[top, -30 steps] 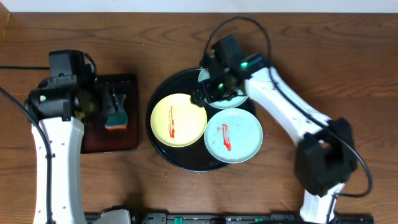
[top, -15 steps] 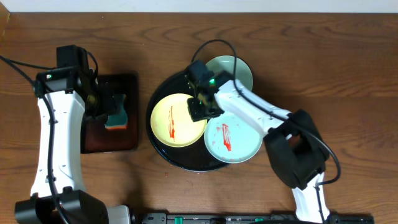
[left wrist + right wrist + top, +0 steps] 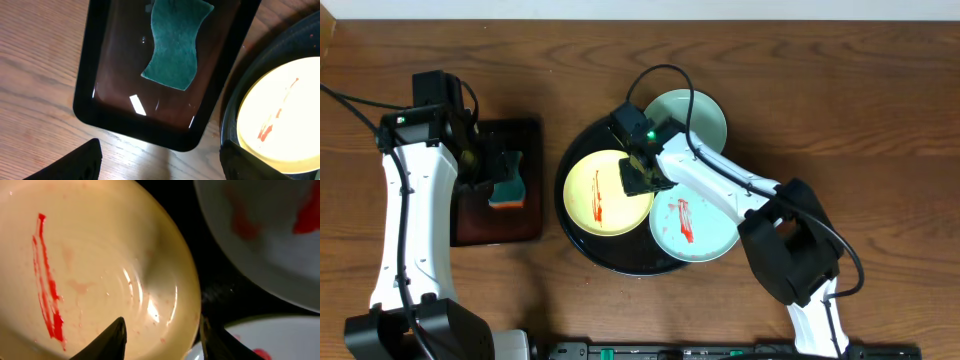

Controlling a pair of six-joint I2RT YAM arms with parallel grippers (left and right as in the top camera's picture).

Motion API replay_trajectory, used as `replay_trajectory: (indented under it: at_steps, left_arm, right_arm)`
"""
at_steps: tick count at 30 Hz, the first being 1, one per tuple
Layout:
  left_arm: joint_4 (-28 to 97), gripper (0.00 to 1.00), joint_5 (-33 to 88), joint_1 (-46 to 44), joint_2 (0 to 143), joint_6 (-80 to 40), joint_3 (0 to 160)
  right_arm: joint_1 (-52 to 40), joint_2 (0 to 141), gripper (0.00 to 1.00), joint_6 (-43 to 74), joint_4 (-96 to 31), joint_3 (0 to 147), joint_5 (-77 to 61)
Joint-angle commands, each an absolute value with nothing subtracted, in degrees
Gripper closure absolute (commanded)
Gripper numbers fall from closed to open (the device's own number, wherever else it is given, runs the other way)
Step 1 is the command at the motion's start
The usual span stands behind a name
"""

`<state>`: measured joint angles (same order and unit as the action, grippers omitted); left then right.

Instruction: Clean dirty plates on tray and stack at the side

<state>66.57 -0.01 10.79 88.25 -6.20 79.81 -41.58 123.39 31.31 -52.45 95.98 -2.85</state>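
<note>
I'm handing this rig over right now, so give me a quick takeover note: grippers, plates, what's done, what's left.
Left gripper: open, over the small rectangular tray. The sponge lies in it, not held.
Right gripper: open, fingers astride the yellow plate's rim, not closed on it.
Plates: yellow plate and front blue-green plate lie on the round tray. The back blue-green plate overhangs its far edge.
Done: nothing. All three show red sauce and none is stacked.
Left: wipe each, then stack beside the tray.
</note>
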Motion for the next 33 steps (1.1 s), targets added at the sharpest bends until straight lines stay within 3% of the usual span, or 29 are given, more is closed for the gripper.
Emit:
replay_trajectory:
  at_steps: [1, 13, 22, 24, 26, 33]
  left_arm:
    - [66.48, 0.23, -0.67, 11.07, 88.49, -5.87, 80.86]
    - [65.3, 0.23, -0.67, 11.07, 88.73, -5.87, 80.84]
    - [65.04, 0.24, -0.69, 11.07, 88.75, -5.87, 80.73]
    - [64.79, 0.28, -0.69, 11.07, 88.75, -5.87, 80.68]
    - [64.36, 0.32, -0.69, 11.07, 88.75, -5.82, 80.44]
    - [61.32, 0.32, -0.6, 11.09, 91.05, -1.58, 77.36]
  right_arm:
    - [-40.42, 123.96, 0.54, 30.63, -53.17, 97.89, -1.76]
    - [-39.35, 125.75, 0.54, 30.59, -52.23, 97.47, -2.52]
    - [-40.64, 129.54, 0.75, 30.63, -51.55, 97.47, -3.49]
    - [-40.64, 130.17, 0.98, 30.63, -51.24, 97.47, -3.49]
    - [-40.64, 130.47, 0.99, 30.61, -50.98, 97.47, -3.42]
    - [-40.91, 130.54, 0.99, 30.55, -50.35, 97.43, -1.28]
